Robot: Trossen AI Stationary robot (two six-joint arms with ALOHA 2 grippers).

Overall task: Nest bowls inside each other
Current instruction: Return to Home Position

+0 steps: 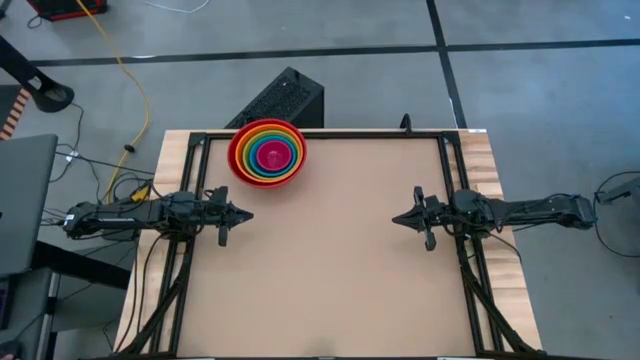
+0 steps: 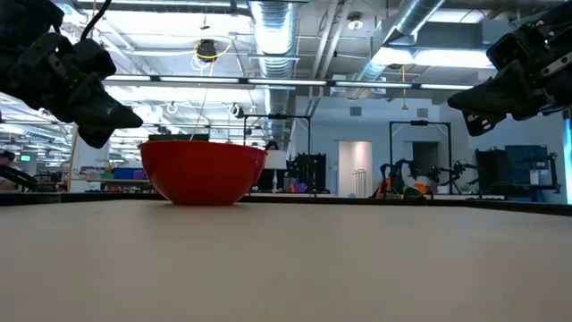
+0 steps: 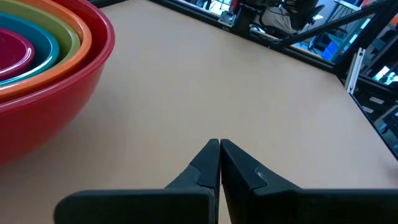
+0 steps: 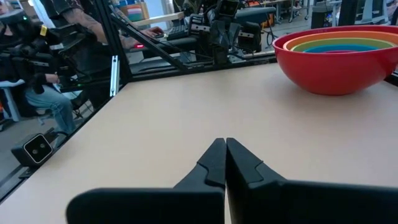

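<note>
The bowls (image 1: 267, 152) stand nested at the table's far left: red outermost, then orange, lime green, blue, and magenta pink in the middle. The red bowl (image 2: 204, 170) rests on its base on the tabletop; the stack also shows in the left wrist view (image 3: 37, 68) and the right wrist view (image 4: 339, 56). My left gripper (image 1: 247, 214) hovers shut at the table's left edge, a little nearer than the bowls. My right gripper (image 1: 396, 219) hovers shut at the right edge. Both are above the table and hold nothing.
The tan tabletop (image 1: 330, 270) lies bare between the two grippers and toward the near edge. A black frame (image 1: 320, 134) runs along the far edge and sides. A person sits beyond the table in the right wrist view (image 4: 56, 68).
</note>
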